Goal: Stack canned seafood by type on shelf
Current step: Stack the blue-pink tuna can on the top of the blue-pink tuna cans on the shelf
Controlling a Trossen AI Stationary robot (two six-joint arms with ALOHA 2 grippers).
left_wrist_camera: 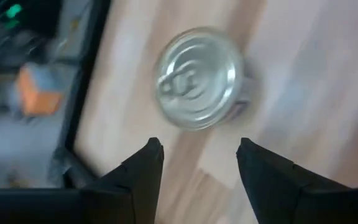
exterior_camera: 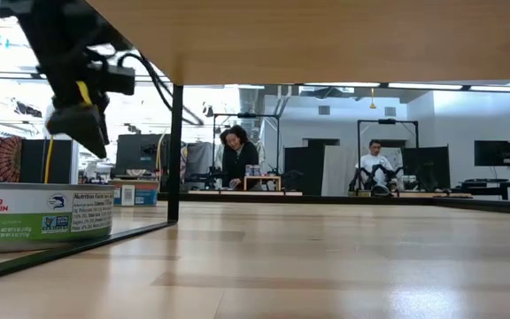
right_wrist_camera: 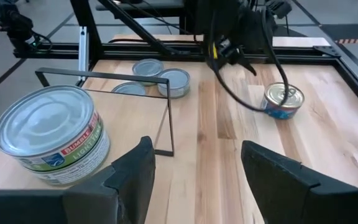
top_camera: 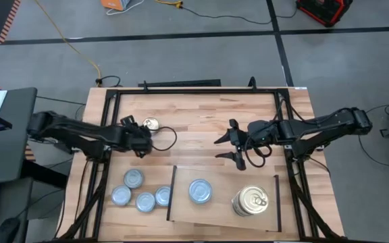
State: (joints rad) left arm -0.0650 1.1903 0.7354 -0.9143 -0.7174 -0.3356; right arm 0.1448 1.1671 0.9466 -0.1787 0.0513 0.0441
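Item 1: left gripper (top_camera: pixel 142 138), which I have near the table's far left corner, fingers (left_wrist_camera: pixel 135 171) spread and holding nothing, just beside a lone gold-lidded tin (top_camera: pixel 152 124).

Item 2: right gripper (top_camera: pixel 225 146), mid-table beyond the shelf's far edge, fingers spread and empty.

Item 3: shelf (top_camera: pixel 248 219), a pale board with black strips at its short sides, along the table's near edge. On it I count a silvery-blue tin (top_camera: pixel 200 191) toward its left end and a large gold-lidded tin (top_camera: pixel 251 201) toward its right end.

Item 4: four silvery-blue tins (top_camera: pixel 141 191) clustered on the table at the near left, the rightmost touching the shelf's left strip.
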